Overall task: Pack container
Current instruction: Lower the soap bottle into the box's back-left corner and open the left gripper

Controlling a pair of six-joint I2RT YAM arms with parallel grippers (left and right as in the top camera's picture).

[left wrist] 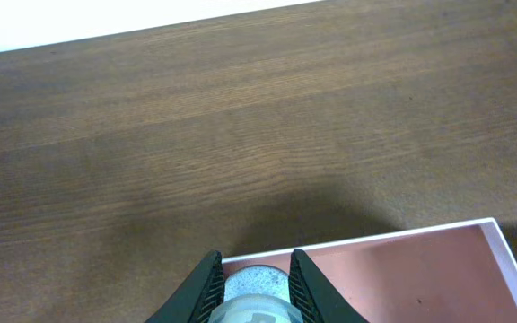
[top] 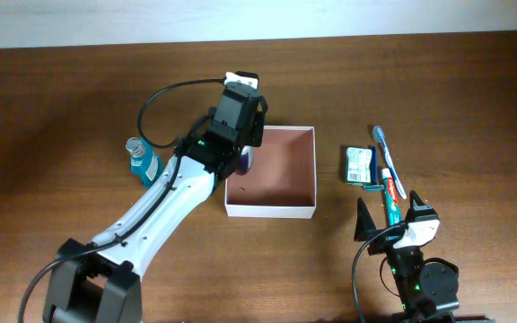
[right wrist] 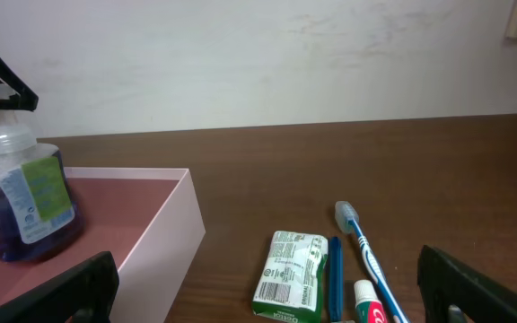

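Nearest the robot, to the near right of the container, the right gripper is seen with its jaws spread fully wide and nothing held, hung by the near end of the toothpaste tube. Farther on, right of the container and apart from its wall, the green-and-white packet and the toothbrush are laid flat on the table, not yet packed. The container itself is set at the table's middle, its reddish floor mostly bare. Inside it, close to its left wall, a dark-blue bottle is held upright by the left gripper, whose jaws are drawn narrow and clamped on either side of the cap; whether the base is seated on the container's floor cannot be told. Left of the container, apart from it, a teal bottle is stood close beside the left arm. Release is judged to be the step in hand. A topple could be caused if the jaws are opened while the bottle is tilted or off the floor. The cap could be snagged and the bottle pulled over if the gripper is lifted before the jaws are well parted. The thin wall could be caught by a finger and the light container shifted, and the teal bottle could be knocked as the arm is drawn back
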